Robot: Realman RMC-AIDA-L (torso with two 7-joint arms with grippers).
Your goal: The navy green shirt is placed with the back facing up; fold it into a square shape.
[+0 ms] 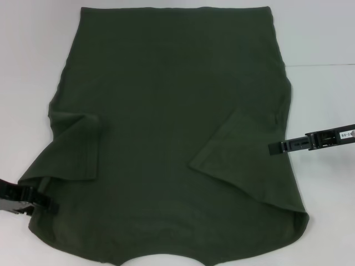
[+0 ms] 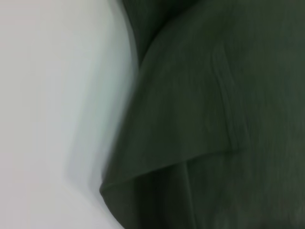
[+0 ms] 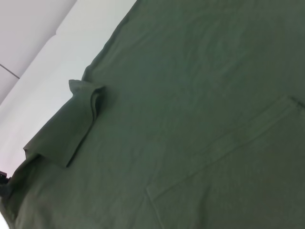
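The navy green shirt (image 1: 172, 111) lies spread back-up on the white table (image 1: 28, 55) and fills most of the head view. Both short sleeves are folded inward onto the body: the left sleeve (image 1: 77, 147) and the right sleeve (image 1: 238, 149). My left gripper (image 1: 51, 206) sits at the shirt's lower left edge, against the fabric near the shoulder. My right gripper (image 1: 273, 148) reaches in from the right and hovers above the shirt's right edge beside the folded sleeve. The left wrist view shows a folded edge of the shirt (image 2: 205, 119). In the right wrist view, the shirt (image 3: 190, 71) shows both sleeve folds.
White tabletop shows on both sides of the shirt, at left (image 1: 22, 111) and at right (image 1: 327, 100). The shirt's hem runs along the far edge (image 1: 177, 8). The collar curve sits at the near edge (image 1: 161, 260).
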